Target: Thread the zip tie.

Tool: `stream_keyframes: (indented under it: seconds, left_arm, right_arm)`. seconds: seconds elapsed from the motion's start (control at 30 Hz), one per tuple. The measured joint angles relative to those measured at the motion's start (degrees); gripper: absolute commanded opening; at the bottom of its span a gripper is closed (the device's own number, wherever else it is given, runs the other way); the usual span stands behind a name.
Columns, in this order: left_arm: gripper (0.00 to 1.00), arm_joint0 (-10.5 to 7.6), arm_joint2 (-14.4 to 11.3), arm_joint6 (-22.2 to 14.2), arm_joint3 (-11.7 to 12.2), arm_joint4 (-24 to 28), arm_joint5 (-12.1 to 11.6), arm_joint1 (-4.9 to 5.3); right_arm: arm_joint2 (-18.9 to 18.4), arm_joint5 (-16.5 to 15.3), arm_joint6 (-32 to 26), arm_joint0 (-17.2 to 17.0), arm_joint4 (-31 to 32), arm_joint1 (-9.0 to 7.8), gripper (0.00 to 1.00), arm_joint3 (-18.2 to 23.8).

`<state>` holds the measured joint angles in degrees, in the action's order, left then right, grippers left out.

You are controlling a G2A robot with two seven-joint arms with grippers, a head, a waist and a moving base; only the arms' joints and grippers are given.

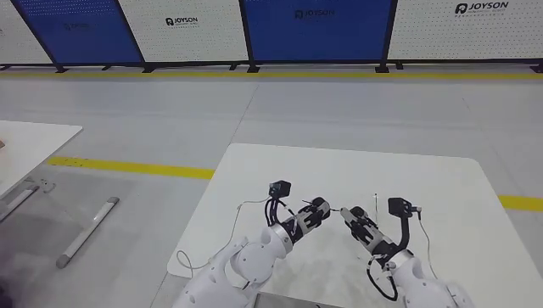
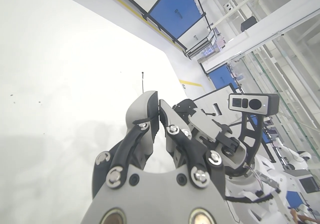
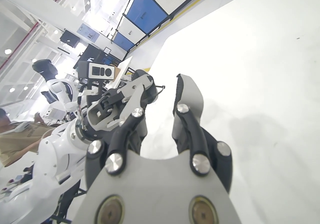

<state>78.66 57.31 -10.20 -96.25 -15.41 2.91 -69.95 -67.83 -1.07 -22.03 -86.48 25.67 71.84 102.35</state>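
The thin black plastic zip tie (image 1: 376, 203) lies flat on the white table (image 1: 441, 181), just beyond the right arm, with its long axis pointing away from the robot. The right gripper (image 3: 162, 82) is nearer and released, jaws apart. The left gripper (image 2: 159, 107) is clenched, and I cannot tell whether it pinches anything.
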Motion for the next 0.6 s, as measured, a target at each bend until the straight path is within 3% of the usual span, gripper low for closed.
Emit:
stream_keyframes:
  seconds: [0.3, 0.43, 0.47, 0.53, 0.6]
  left_arm:
    - [0.00, -0.25, 0.0, 0.4, 0.3, 0.5, 0.3, -0.18]
    - [0.00, -0.28, -0.2, 0.4, 0.5, 0.1, 0.3, -0.21]
    - [0.00, -0.28, -0.2, 0.5, 0.6, 0.0, 0.2, -0.22]
    - [0.00, -0.24, -0.3, 0.5, 0.6, -0.2, 0.0, -0.23]
    - [0.00, -0.13, -0.3, 0.5, 0.6, -0.4, -0.3, -0.22]
  right_arm:
    - [0.1, -0.6, 0.6, -0.3, 0.7, -0.10, 0.24, -0.2]
    - [0.0, -0.8, 1.0, -0.3, 0.6, -0.11, 0.20, -0.2]
    - [0.0, -0.8, 1.2, -0.4, 0.4, -0.11, 0.18, -0.1]
    - [-0.1, -0.9, 1.7, -0.5, 0.1, -0.10, 0.00, -0.1]
    - [-0.2, -1.1, 2.2, -0.6, -0.3, -0.08, 0.00, -0.2]
